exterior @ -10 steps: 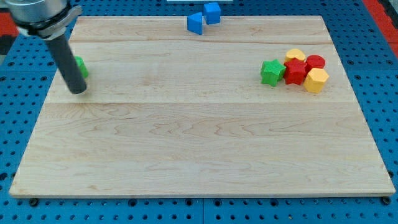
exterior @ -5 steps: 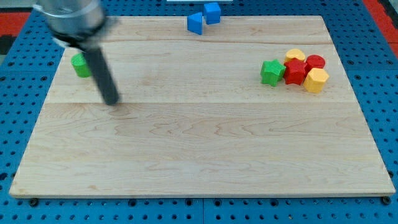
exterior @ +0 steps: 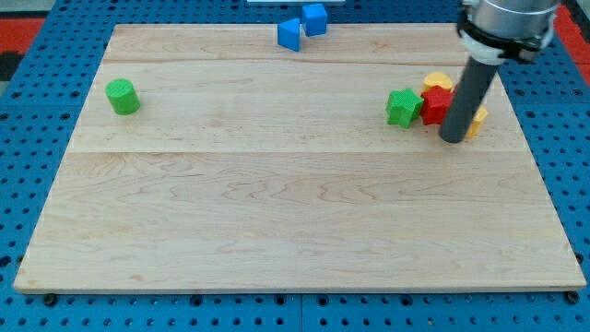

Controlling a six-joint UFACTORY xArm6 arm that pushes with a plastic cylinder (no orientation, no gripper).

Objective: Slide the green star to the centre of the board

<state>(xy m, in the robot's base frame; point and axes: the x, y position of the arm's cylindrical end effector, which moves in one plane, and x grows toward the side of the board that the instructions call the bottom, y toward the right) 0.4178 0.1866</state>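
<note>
The green star (exterior: pixel 402 107) lies on the wooden board (exterior: pixel 295 212) at the view's right, touching a red star block (exterior: pixel 433 104). My tip (exterior: pixel 453 138) rests on the board just below and to the right of the red star, about fifty pixels right of the green star. The rod rises to the view's top right and hides parts of the red and yellow blocks behind it.
A yellow block (exterior: pixel 437 82) and another yellow block (exterior: pixel 477 119) flank the rod in the cluster. Two blue blocks (exterior: pixel 300 27) sit at the board's top edge. A green cylinder (exterior: pixel 122 96) stands at the view's left.
My tip has swept from the view's left, beside the green cylinder, across the board to the right, beside the block cluster. The blocks have not moved.
</note>
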